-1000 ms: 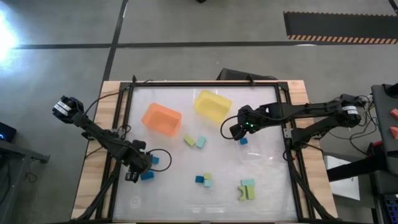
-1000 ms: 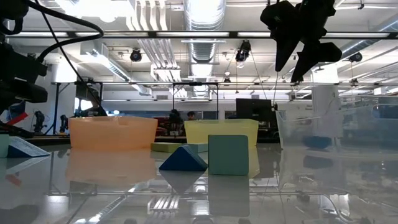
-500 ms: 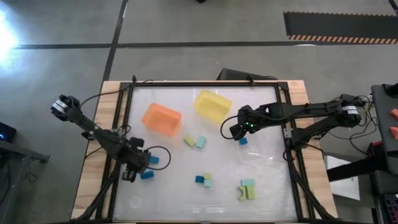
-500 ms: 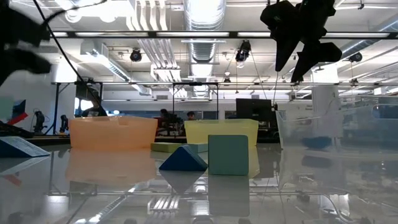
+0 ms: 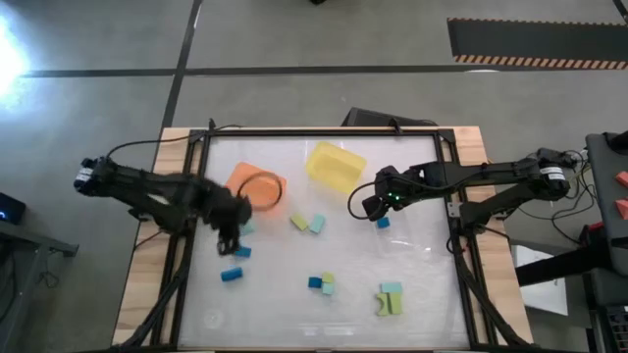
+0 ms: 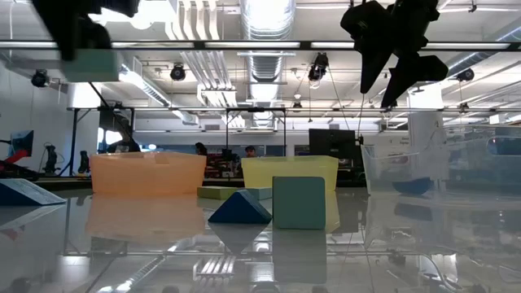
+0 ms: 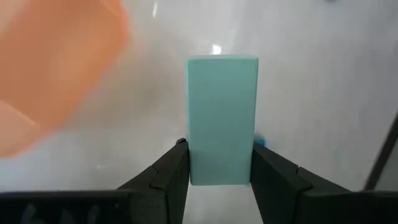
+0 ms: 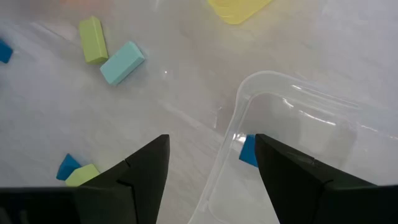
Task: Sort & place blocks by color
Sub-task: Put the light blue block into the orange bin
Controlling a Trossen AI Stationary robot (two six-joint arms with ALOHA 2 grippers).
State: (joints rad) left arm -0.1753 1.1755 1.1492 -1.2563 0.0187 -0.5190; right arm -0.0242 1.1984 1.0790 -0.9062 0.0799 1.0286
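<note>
at the left of the high view, beside the orange tray (image 5: 257, 188), a mint block (image 7: 222, 118) is clamped in the left gripper (image 7: 219, 163). the right gripper (image 8: 210, 167) is held partly open, empty, over the clear tray (image 8: 292, 121).

Three trays (image 5: 257, 186), about ten blocks (image 5: 317, 225), two arms (image 5: 471, 175).

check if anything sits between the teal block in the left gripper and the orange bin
Nothing visible does. The left gripper holds the mint-teal block up off the table, right beside the orange bin, whose top is open. The right gripper waits apart, near the clear bin.
</note>
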